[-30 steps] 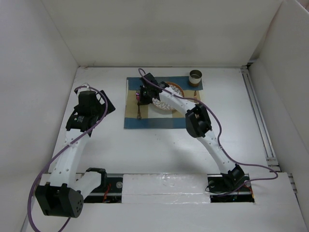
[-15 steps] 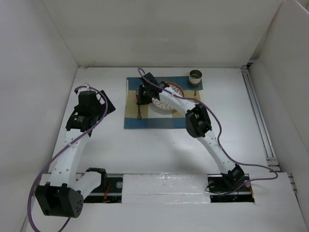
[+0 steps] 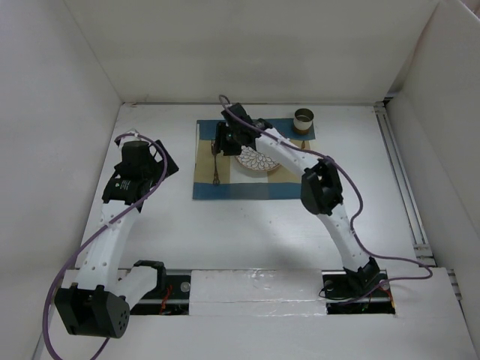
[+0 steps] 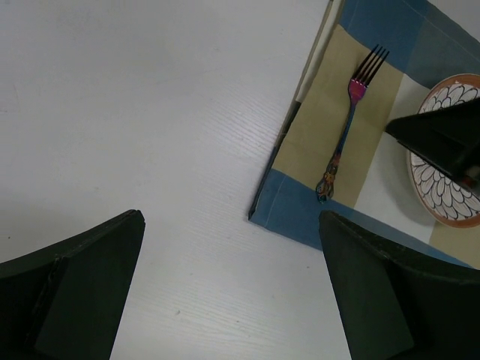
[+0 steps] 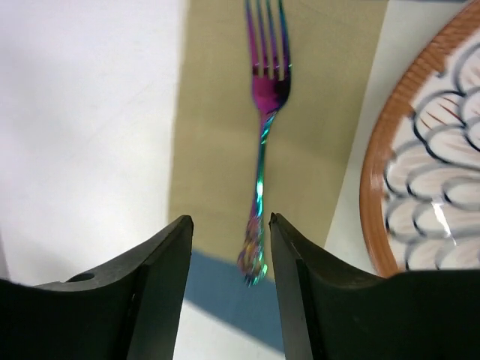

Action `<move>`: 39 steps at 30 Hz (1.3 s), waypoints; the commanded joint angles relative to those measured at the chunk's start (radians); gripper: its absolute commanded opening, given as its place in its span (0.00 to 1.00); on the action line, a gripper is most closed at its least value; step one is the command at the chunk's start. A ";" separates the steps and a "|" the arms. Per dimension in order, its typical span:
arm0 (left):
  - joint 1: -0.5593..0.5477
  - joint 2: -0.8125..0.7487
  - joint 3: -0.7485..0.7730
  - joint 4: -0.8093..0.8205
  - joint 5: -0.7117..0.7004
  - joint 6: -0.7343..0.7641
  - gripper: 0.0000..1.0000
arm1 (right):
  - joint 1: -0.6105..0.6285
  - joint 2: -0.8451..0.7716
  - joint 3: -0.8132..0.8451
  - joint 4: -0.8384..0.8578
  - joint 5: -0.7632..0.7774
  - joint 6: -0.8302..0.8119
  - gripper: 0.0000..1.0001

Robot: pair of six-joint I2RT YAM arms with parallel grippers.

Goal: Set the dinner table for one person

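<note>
Right arm: I see it reaching far forward from its base, elbow bent, with the wrist over the 9 o'clock part of the placemat (image 3: 225,187) and the fingers pointing down.
Right gripper (image 5: 230,221): the two fingers are spread with a moderate gap, and nothing is pinched between them.
Fork (image 5: 262,150): it lies flat on a tan stripe of the placemat, at 9 o'clock of the plate (image 3: 259,160) and apart from it. In the right wrist view its handle end shows in the gap between the fingertips, lower than them, with the tines at 12 o'clock.
Left arm: it is bent and raised over the dinner table (image 3: 247,232), at 9 o'clock of the placemat.
Left gripper (image 4: 232,225): the fingers are wide apart and empty, and under them I see only white surface near the placemat corner.
Dinner table: it carries everything, and the placemat sits toward its 12 o'clock side.
Cup (image 3: 304,120): it stands at the 1 o'clock corner of the placemat.
</note>
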 commanded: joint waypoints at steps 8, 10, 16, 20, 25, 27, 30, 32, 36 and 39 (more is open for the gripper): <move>0.000 -0.013 0.031 -0.018 -0.099 -0.015 1.00 | 0.013 -0.780 -0.527 0.018 0.384 -0.099 1.00; 0.000 -0.038 0.064 -0.058 -0.140 -0.025 1.00 | 0.013 -0.993 -0.670 -0.040 0.475 -0.119 1.00; 0.000 -0.108 0.219 -0.199 -0.166 -0.046 1.00 | -0.085 -1.442 -0.819 -0.250 0.679 -0.128 1.00; 0.000 -0.159 0.300 -0.292 -0.224 -0.055 1.00 | -0.154 -1.644 -0.819 -0.388 0.738 -0.141 1.00; 0.000 -0.249 0.426 -0.415 -0.321 -0.055 1.00 | -0.166 -1.794 -0.736 -0.534 0.738 -0.164 1.00; 0.000 -0.277 0.477 -0.460 -0.364 -0.046 1.00 | -0.166 -1.817 -0.678 -0.603 0.748 -0.164 1.00; 0.000 -0.344 0.489 -0.481 -0.376 -0.046 1.00 | -0.166 -1.840 -0.623 -0.664 0.748 -0.164 1.00; 0.000 -0.407 0.480 -0.494 -0.395 -0.069 1.00 | -0.166 -1.869 -0.610 -0.703 0.738 -0.164 1.00; 0.000 -0.492 0.452 -0.504 -0.395 -0.095 1.00 | -0.166 -1.926 -0.589 -0.712 0.727 -0.164 1.00; 0.000 -0.510 0.411 -0.504 -0.395 -0.104 1.00 | -0.166 -1.957 -0.578 -0.712 0.727 -0.173 1.00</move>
